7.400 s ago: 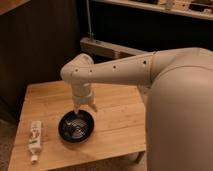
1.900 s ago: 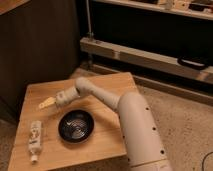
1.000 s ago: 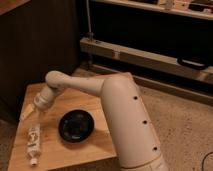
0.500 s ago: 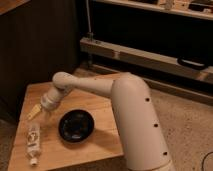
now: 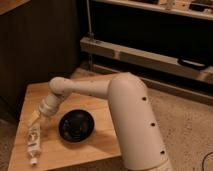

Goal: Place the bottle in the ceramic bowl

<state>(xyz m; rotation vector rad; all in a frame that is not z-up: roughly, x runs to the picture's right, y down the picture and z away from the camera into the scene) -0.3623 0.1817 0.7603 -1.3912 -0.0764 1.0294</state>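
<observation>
The small white bottle (image 5: 34, 143) with a dark label lies flat near the front left corner of the wooden table (image 5: 95, 145), cap toward the front edge. The glossy black ceramic bowl (image 5: 76, 126) sits on the table just to the bottle's right and holds nothing. My gripper (image 5: 34, 120) hangs at the end of the white arm, pointing down and left, just above the bottle's far end and left of the bowl.
A dark cabinet wall (image 5: 40, 45) stands behind the table. A metal shelf rail (image 5: 150, 55) runs across the back right. Speckled floor (image 5: 185, 130) lies to the right of the table. My white arm (image 5: 130, 115) crosses over the table's right side.
The arm swung from over the bowl out to the left side of the table, and the gripper has come down toward the bottle's far end. Bottle and bowl have not moved.
</observation>
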